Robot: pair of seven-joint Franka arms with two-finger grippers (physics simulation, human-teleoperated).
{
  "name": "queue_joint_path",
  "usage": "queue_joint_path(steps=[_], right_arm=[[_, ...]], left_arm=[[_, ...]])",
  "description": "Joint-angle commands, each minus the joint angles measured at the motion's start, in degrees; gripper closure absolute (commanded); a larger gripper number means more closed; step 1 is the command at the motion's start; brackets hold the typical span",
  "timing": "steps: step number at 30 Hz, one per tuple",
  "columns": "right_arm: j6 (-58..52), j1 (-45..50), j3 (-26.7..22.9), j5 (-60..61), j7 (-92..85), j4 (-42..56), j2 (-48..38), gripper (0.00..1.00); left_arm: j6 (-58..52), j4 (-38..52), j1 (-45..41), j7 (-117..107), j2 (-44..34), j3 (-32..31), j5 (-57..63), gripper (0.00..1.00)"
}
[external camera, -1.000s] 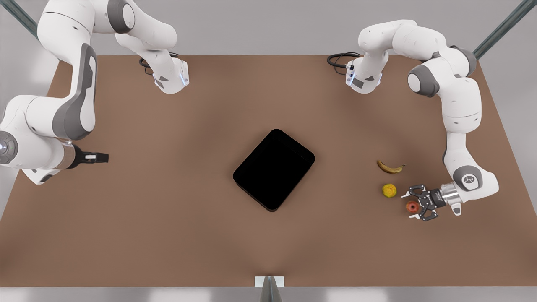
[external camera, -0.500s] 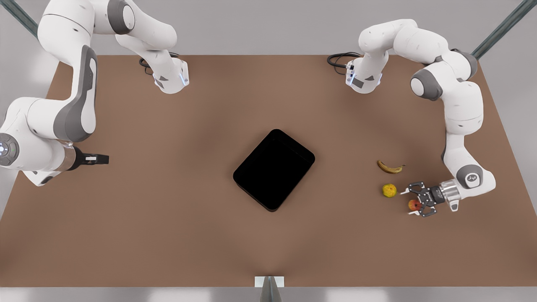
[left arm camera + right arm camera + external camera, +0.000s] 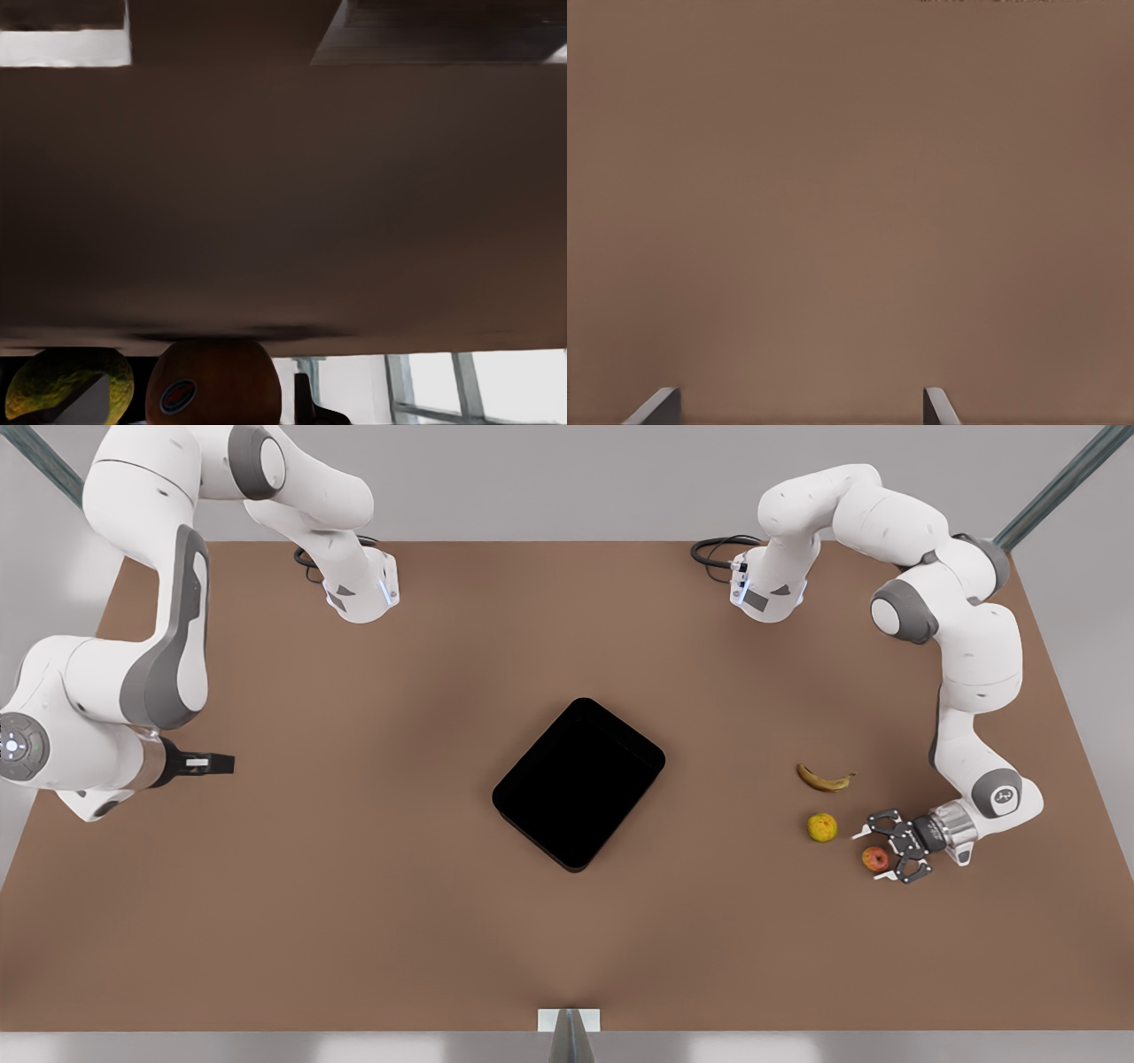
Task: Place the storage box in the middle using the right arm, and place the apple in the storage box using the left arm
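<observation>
Storage box (image 3: 578, 781): on the table (image 3: 354, 921), roughly central; placement judged done
Apple (image 3: 874, 858): on the table at the front view's right, between the spread fingers; not lifted
Left gripper (image 3: 889, 854): jaws wide around the apple; grasp and transfer outstanding
Right gripper (image 3: 215, 762): waiting at the front view's left; fingers apart, empty

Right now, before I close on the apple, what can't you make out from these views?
- Contact: front view, left gripper fingers straddle the apple; too small to tell touching.
- Left wrist view: apple and yellow-green fruit cut off by the frame edge.
- Storage box: interior uniformly black, depth unreadable.
- Right wrist view: only table, two fingertips.
</observation>
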Motion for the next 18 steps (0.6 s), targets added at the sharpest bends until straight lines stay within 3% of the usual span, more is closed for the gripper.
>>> queue_joint_path(steps=[1, 3, 4, 10, 12, 13, 18], right_arm=[[0.0, 0.0, 0.0, -0.1, 0.0, 0.0, 0.0, 0.0], [0.0, -0.1, 0.0, -0.1, -0.1, 0.0, 0.2, 0.0], [0.0, 0.0, 0.0, -0.1, -0.1, 0.0, 0.2, 0.0], [0.0, 0.0, 0.0, -0.2, -0.1, 0.0, 0.2, 0.0], [0.0, -0.1, 0.0, -0.2, -0.1, 0.0, 0.2, 0.0], [0.0, -0.3, 0.0, -0.2, -0.1, 0.0, 0.2, 0.0], [0.0, -0.4, 0.0, -0.2, -0.4, 0.0, 0.3, 0.0]], left_arm=[[0.0, 0.0, 0.0, 0.0, 0.0, 0.0, -0.6, 0.08], [0.3, -0.1, 0.0, 0.0, 0.0, -0.4, -0.8, 0.25], [0.6, -0.2, 0.0, 0.1, 0.1, -0.4, -1.2, 0.28], [0.4, 0.0, 0.0, -0.4, 0.3, -0.4, -1.1, 0.33], [0.3, 0.1, 0.0, -0.6, 0.3, -0.4, -1.1, 0.49], [0.2, 0.1, 0.0, -0.6, 0.3, -0.4, -1.1, 0.52], [-0.2, 0.1, 0.0, -1.2, 0.0, -0.5, -1.0, 0.54]])
